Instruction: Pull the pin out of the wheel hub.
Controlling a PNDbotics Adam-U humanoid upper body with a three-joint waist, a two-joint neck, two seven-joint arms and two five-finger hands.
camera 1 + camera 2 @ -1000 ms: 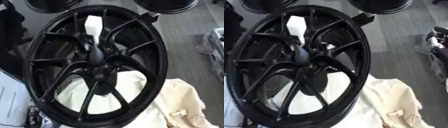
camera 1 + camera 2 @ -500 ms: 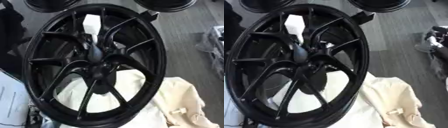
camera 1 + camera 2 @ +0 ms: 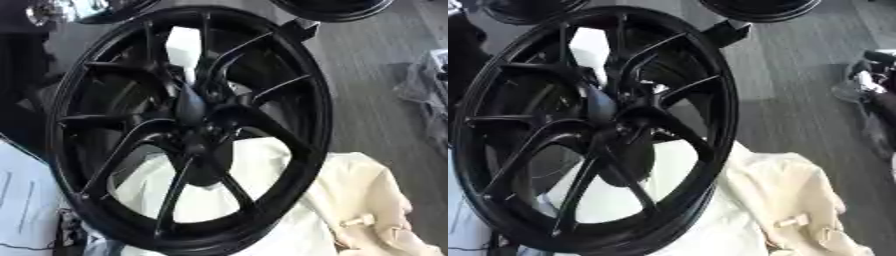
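Part of a shiny silver robot hand shows at the top left corner of the left eye view, but everything near the middle is black on black, so I cannot tell whether either hand is wide, narrow or holding anything. The hub [image 3: 199, 137] sits at the centre of a large black wheel [image 3: 322, 110] that stands on edge, tilted, and fills most of both views. A dark, long, rounded shape [image 3: 189, 104] rises from the hub toward the upper spokes; whether this is the pin I cannot tell. Thin paired spokes fan out from the hub to the rim. Below the hub, a dark oval mass [image 3: 627, 162] shows between the lower spokes, against pale cloth behind. Through the upper spokes a white block [image 3: 184, 44] shows, tapering down toward the hub. A small black bracket-like piece [image 3: 730, 33] sits just beside the wheel's top right edge. The wheel's lower part rests against a cream cloth [image 3: 372, 200], which is bunched and spreads to the lower right, with a small tab or strap on it. White sheets [image 3: 22, 200] lie at the lower left, beside the rim. Grey floor [image 3: 372, 75] runs behind and to the right. Parts of other black wheels [image 3: 337, 7] show at the top edge, and a blurred heap of dark and pale things [image 3: 875, 80] lies at the right edge, well apart from the wheel.
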